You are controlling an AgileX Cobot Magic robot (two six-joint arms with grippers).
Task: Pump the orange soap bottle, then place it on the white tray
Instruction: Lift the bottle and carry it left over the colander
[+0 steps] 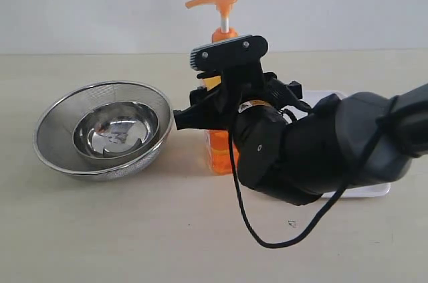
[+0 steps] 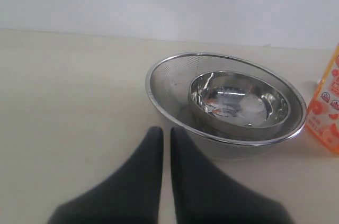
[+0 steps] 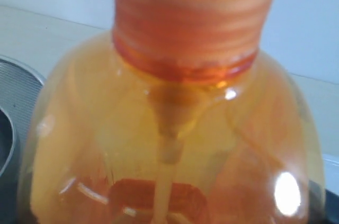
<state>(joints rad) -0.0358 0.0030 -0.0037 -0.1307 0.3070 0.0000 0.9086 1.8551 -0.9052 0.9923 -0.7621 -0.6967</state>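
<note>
On the table, exterior view: orange soap bottle upright between mesh strainer and white tray, pump head up. Right gripper straddles its mid-body.

Left wrist view: left gripper well above the table, fingers nearly together, nothing between them; strainer just ahead, bottle edge beyond it.

Right wrist view: bottle shoulder fills the frame, dark fingers against both its flanks, so the pincer has closed on it.
</note>
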